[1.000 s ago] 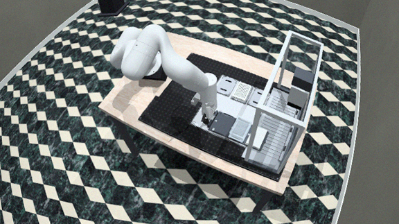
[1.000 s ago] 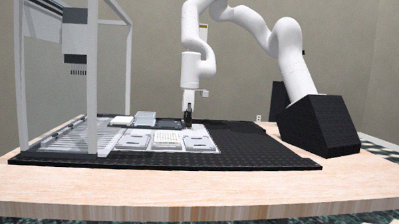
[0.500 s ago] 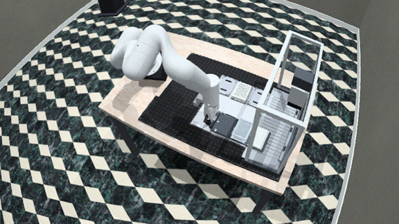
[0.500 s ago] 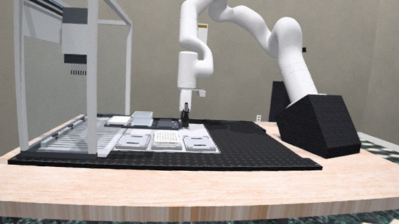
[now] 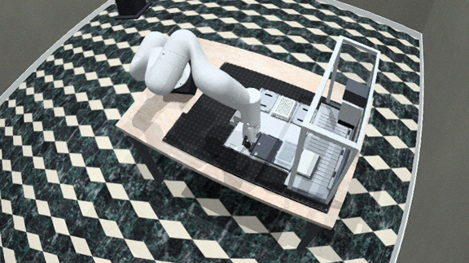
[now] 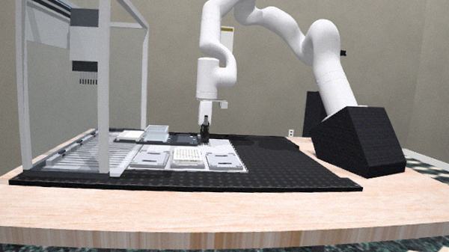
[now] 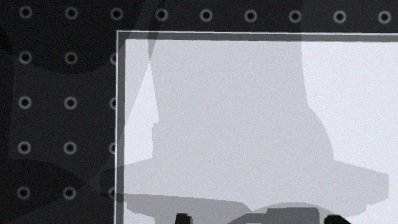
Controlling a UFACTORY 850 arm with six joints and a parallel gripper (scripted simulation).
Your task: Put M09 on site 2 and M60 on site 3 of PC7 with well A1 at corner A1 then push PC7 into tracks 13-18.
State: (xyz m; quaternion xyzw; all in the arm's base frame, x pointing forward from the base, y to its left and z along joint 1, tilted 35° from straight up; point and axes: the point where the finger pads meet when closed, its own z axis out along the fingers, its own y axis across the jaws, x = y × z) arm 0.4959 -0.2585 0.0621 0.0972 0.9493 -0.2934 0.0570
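Top view: dark PC7 (image 5: pixel 266 147) carries two pale plates; gripper (image 5: pixel 246 142) wide open, empty.

The arm (image 6: pixel 324 62) is plain white and its pincer (image 6: pixel 205 132) is black. The desk (image 6: pixel 206 215) has a light wood grain, pale pink-beige. On it lies a black board (image 6: pixel 283 169) with a regular pattern of small grey ringed holes. Directly under the pincer, the apron (image 7: pixel 225 90) is pale grey-white with a thin darker grey border. Just beside the pincer, the carrier (image 5: pixel 266 147) is dark grey. Beyond it, away from the arm's base, the instrument frame (image 6: pixel 102 99) is white, with grey striped rails (image 6: pixel 85 152). To the side of the pincer, the middle nest holds a white plate (image 6: pixel 187 155) with a fine dotted pattern. The floor (image 5: pixel 79 198) shows cream diamonds on dark green marble. The arm's pedestal (image 6: pixel 359 142) is black.
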